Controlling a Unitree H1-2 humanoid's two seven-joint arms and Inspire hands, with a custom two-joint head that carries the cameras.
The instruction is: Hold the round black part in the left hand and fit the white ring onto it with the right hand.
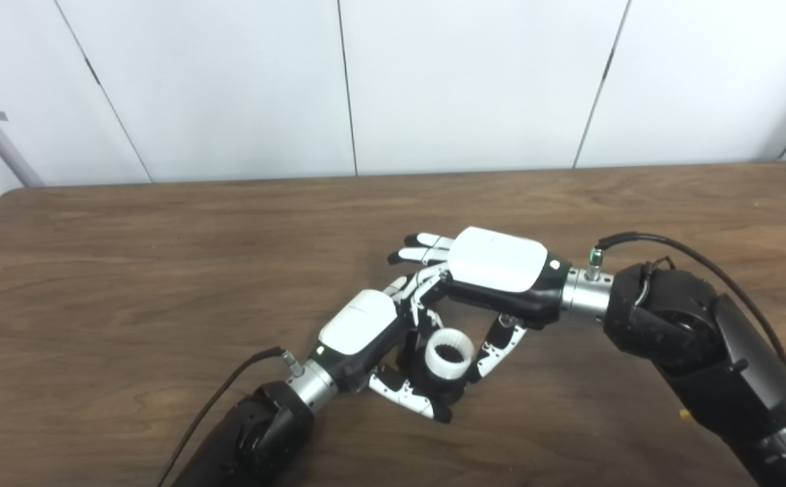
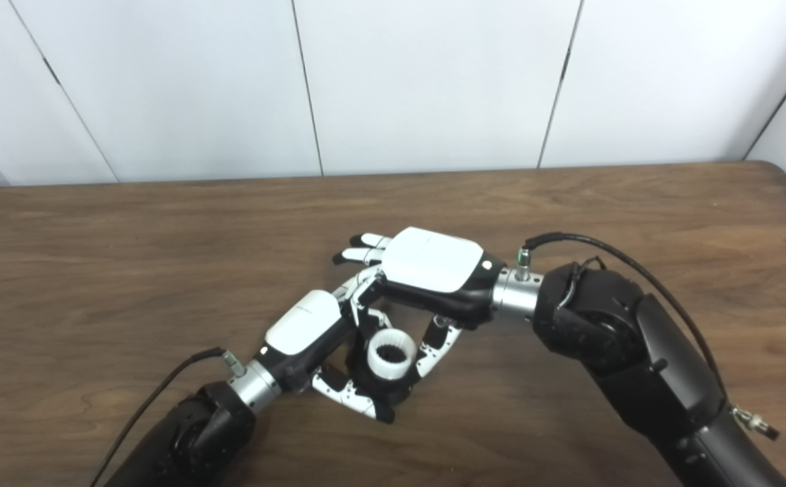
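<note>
White ring (image 1: 450, 352) in right hand

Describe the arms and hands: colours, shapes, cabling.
Both arms are bulky matte-black shells ending in silver metal wrist collars. The left hand and right hand each have a rounded glossy white back plate over a black body, with white-and-black segmented fingers. A black cable runs to each wrist, plugging in at a small metal connector.

The table (image 1: 163, 270) is of dark brown wood with rounded far corners; no loose thing can be seen lying directly on it.
</note>
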